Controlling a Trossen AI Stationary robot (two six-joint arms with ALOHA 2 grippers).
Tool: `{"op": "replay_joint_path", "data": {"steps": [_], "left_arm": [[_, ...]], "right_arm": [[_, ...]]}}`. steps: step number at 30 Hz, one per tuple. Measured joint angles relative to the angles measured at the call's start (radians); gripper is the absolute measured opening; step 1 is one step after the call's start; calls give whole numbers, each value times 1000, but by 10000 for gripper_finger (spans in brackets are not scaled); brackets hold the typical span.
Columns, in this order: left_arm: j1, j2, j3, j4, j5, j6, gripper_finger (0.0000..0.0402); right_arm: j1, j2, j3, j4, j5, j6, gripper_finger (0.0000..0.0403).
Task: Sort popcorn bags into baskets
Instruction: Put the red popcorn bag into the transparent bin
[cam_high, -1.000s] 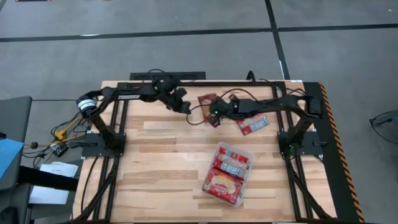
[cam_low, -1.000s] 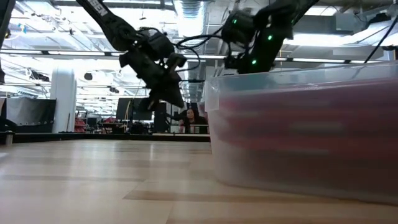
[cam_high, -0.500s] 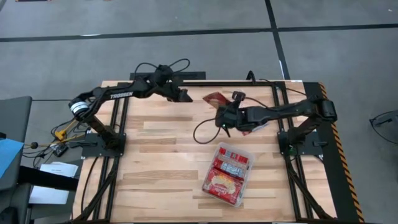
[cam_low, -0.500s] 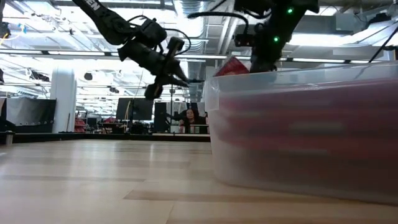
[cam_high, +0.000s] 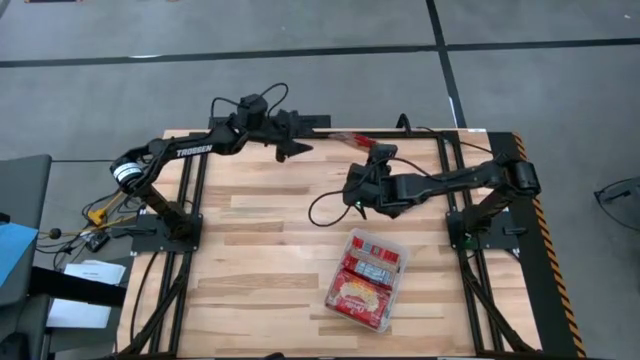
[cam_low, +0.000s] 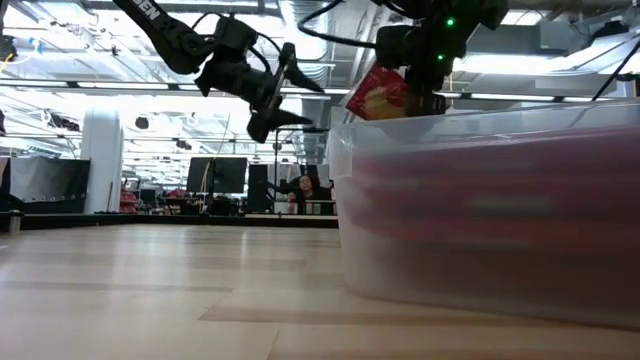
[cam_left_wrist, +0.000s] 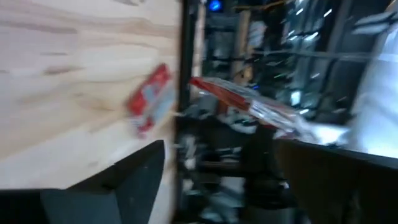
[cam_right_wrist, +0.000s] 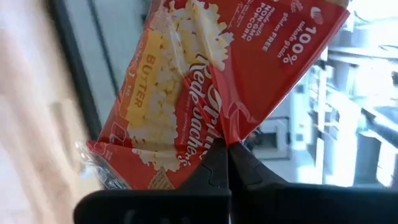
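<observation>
The wooden table (cam_high: 260, 260) carries one clear basket (cam_high: 392, 250) at about five o'clock from its middle, and it holds a layer of red popcorn bags (cam_high: 365, 278); from above at least two show, more I cannot count, since they overlap. One more packet (cam_left_wrist: 150, 99) lies on the wood near the far edge in the left wrist view, though the overhead view does not show it clearly.

The right gripper (cam_high: 372, 168), at about one o'clock from the table's middle, has its fingers (cam_right_wrist: 214, 167) pressed together on the lower edge of a held bag (cam_right_wrist: 211, 87), which hangs above the basket's far wall in the low view (cam_low: 378, 95). I judge the packet light, thin and floppy, with a slick film wrapper that creases at the pinch; a flat edge or sealed seam looks the best place to take it, since the middle would crush the kernels' fold.

The left gripper (cam_high: 296, 148) is lifted at twelve o'clock near the far edge, fingers spread and holding nothing.
</observation>
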Motion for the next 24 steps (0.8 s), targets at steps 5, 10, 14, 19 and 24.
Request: {"op": "replay_joint_path", "data": {"steps": [5, 10, 14, 19, 24], "left_arm": [[-13, -1, 0, 61, -19, -175, 313], [-32, 0, 0, 58, -31, -233, 309], [-38, 0, 0, 58, -58, -256, 309], [-53, 0, 0, 63, -69, -295, 308], [-89, 0, 0, 104, -68, -342, 308]], "right_arm": [[-7, 0, 0, 4, 29, -23, 2], [7, 0, 0, 59, 30, -66, 2], [28, 0, 0, 128, 25, -135, 3], [49, 0, 0, 172, -10, -199, 2], [57, 0, 0, 172, -18, -200, 3]]}}
